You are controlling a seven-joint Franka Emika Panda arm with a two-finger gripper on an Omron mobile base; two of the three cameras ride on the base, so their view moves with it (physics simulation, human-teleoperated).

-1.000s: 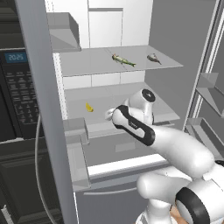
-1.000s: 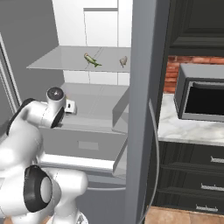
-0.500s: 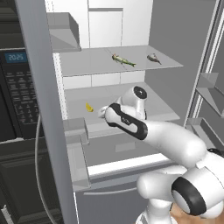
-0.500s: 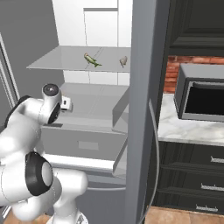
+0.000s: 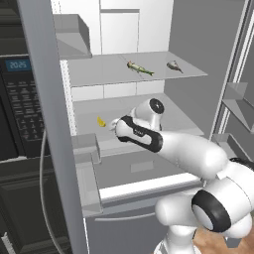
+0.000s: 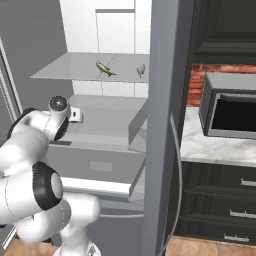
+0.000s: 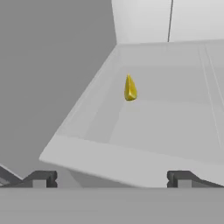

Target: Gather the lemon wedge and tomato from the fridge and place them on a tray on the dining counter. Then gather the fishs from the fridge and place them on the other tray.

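At centre frame of the left base view I have the arm reaching up from the lower right into the open fridge (image 5: 193, 54), forearm slanting up and left, wrist bent so the hand faces the left side of the middle shelf (image 5: 173, 113). My gripper (image 7: 111, 178) looks along that shelf in the hand view, with the fingers (image 7: 40, 178) spread wide at the bottom corners and nothing between them.

Just left of the hand in the left base view lies the lemon wedge (image 5: 100, 121), alone on the middle shelf; in the hand view it sits above centre, apart from the fingers, beyond the shelf's near edge. That edge runs as a pale band across the lower part of the hand view, and the fridge's side wall closes off the left. Right of the wedge the shelf is bare and wide.

On the upper shelf (image 5: 99, 74), upper centre of the left base view, are the two fishs: the olive one (image 5: 139, 68) and the grey one (image 5: 173, 66), well apart from each other.

Far left, the microwave (image 5: 20, 94) display reads 20:25, though its keypad lettering is too small to read. A second microwave (image 6: 230, 107) stands on the marble tabletop (image 6: 215, 147) at right in the right base view.
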